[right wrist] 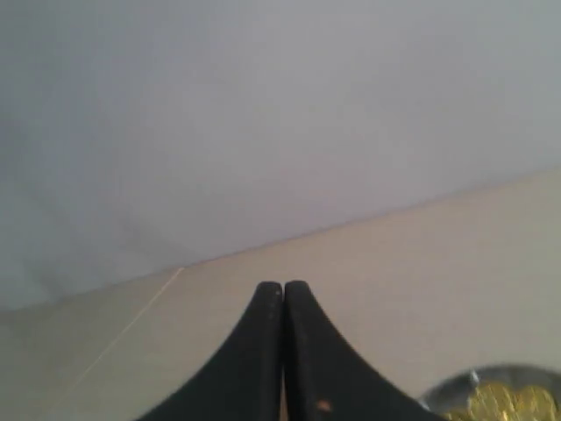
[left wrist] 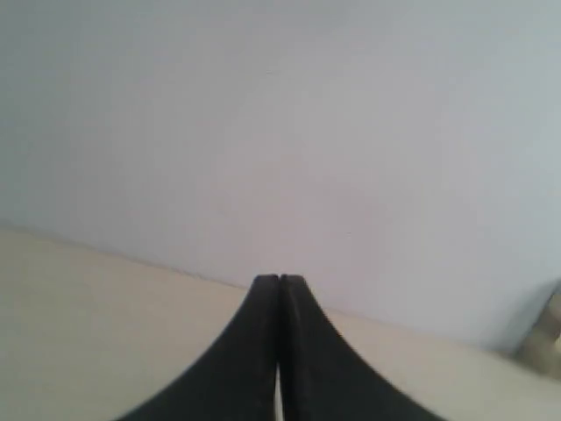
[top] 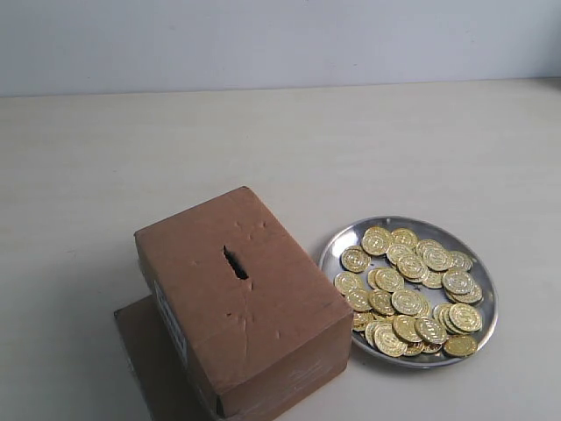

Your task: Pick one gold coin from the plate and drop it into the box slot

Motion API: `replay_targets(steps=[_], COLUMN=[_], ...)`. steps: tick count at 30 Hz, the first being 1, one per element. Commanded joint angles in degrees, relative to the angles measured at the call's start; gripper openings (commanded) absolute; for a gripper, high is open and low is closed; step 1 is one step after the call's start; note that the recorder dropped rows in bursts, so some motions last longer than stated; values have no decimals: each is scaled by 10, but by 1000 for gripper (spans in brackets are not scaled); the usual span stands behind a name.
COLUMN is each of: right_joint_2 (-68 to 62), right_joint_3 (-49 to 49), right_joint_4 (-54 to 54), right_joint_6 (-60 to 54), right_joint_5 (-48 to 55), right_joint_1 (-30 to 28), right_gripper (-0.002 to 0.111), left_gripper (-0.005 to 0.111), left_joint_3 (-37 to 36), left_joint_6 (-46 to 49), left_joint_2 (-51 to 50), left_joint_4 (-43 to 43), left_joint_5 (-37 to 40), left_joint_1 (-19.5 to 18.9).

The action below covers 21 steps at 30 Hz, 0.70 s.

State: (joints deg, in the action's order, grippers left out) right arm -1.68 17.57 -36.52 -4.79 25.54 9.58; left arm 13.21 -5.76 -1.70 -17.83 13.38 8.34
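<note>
box: brown cardboard with a dented top, standing on the pale table at about 7 o'clock in the exterior view. A white label runs along its side toward 8 o'clock.
cardboard sheet: flat and brown, lying under the box and sticking out from it toward 8 o'clock.
plate: round shiny metal with a low rim, on the table at 3 o'clock of the box. Its rim comes just beside the box's side; I cannot tell whether they touch. My right wrist view catches a blurred arc of the plate.
gold coins: many, heaped and overlapping inside the plate, thickest from 3 to 6 o'clock. Bare metal shows along the 10 to 11 o'clock side. They show as a blurred yellow patch in my right wrist view.
slot: short dark slit with ragged edges in the box's top face, running from 11 to 5 o'clock, toward 10 o'clock of that face's middle.
left gripper: my two black fingers are pressed together tip to tip with nothing between them, over the table and pointing toward the pale wall.
right gripper: jaws closed the same way, empty, over bare table, with the plate at the edge of the view.
</note>
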Motion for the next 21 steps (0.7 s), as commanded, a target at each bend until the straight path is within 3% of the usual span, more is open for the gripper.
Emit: replay_targets(steps=[1, 5, 9, 14, 21], right_joint_2=[-124, -312, -504, -715, -894], right_joint_3=[165, 278, 359, 412, 438], right_joint_4=[82, 171, 204, 203, 257], right_joint_6=[-40, -58, -62, -135, -136], right_joint_5=[84, 163, 202, 269, 279], right_joint_1=[18, 44, 97, 125, 125], right_gripper=[0, 0, 0, 0, 1], left_gripper=[0, 0, 0, 0, 0], left_joint_3=[113, 141, 141, 135, 104], left_joint_6=[309, 505, 626, 655, 655], left_joint_2=[-68, -146, -224, -271, -270], left_joint_4=[-10, -72, -84, -88, -91], left_joint_5=[77, 87, 167, 192, 172], left_joint_1=[27, 87, 139, 190, 212])
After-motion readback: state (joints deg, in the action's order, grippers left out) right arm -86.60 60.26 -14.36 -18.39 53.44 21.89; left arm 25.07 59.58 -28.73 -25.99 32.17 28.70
